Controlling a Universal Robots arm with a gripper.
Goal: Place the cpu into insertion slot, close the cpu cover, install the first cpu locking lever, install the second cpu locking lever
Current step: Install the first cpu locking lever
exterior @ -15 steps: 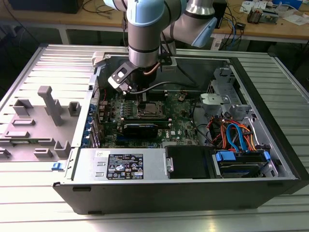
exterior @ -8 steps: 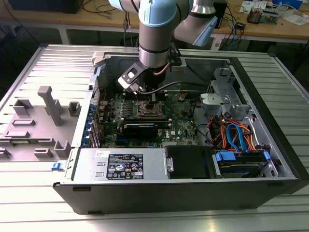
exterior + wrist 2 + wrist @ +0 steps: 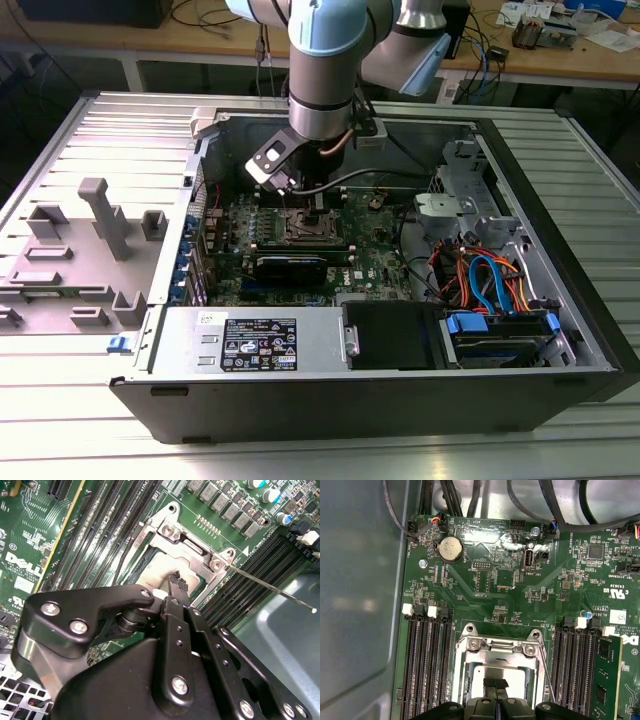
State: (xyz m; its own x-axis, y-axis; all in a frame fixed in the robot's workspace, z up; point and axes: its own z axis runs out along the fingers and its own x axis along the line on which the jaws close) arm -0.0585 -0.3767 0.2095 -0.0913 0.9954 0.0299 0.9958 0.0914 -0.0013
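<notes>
Black metal pincer (image 3: 495, 684), fingers drawn together with nothing between them, has its tips right at the dull silver square cpu (image 3: 517, 676). Beneath those tips the cpu lies flat in the grey-rimmed square insertion slot (image 3: 458, 672), framed by the thin silver-grey windowed cpu cover (image 3: 496, 655).

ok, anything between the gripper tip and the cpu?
Nothing shows there: in the first wrist view the gripper sits directly over the cpu, whose silver top is bare.
</notes>
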